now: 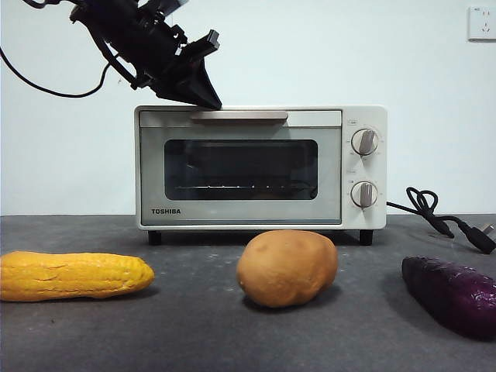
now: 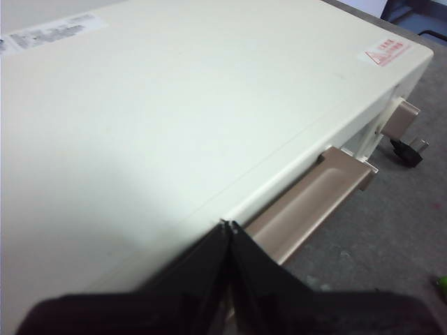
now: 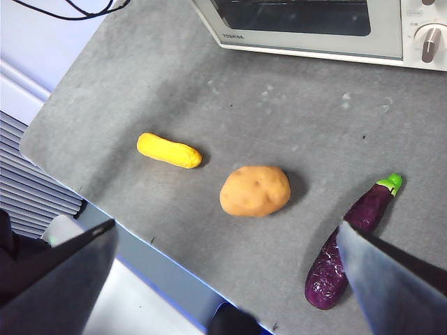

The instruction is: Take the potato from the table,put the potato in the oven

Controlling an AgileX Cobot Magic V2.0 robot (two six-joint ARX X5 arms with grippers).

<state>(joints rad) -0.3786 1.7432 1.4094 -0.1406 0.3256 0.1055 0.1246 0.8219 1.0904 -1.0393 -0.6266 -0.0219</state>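
- The left gripper (image 1: 211, 101) comes down from the upper left, tilted, its dark body slanting toward the oven (image 1: 260, 167); its tip sits at the oven's top front edge, just above the left end of the handle (image 1: 239, 115).
- In the left wrist view the two black jaws are pressed together to a point (image 2: 229, 227), holding nothing, right at the edge of the oven's cream top with the beige handle (image 2: 307, 202) just beyond.
- The right gripper (image 3: 223, 279) hangs high over the table's near edge, well away from the oven; its jaws are spread wide and empty, with the potato (image 3: 255, 190) seen between them far below.
- The oven door is closed, with the dark window and two knobs (image 1: 364, 142) on its right side.
- In front of the oven, left to right: a corn cob (image 1: 74, 275) off the oven's left corner, the potato (image 1: 287, 267) before the oven's middle, a purple eggplant (image 1: 451, 293) with a green stem past its right corner. All three lie apart on the table (image 1: 194, 325).
- The table is dark grey and speckled.
- Right of the oven a black cord and plug (image 1: 446, 221) lie on the table.
- Behind the oven is a plain white wall, with a socket (image 1: 481, 22) at its upper right.
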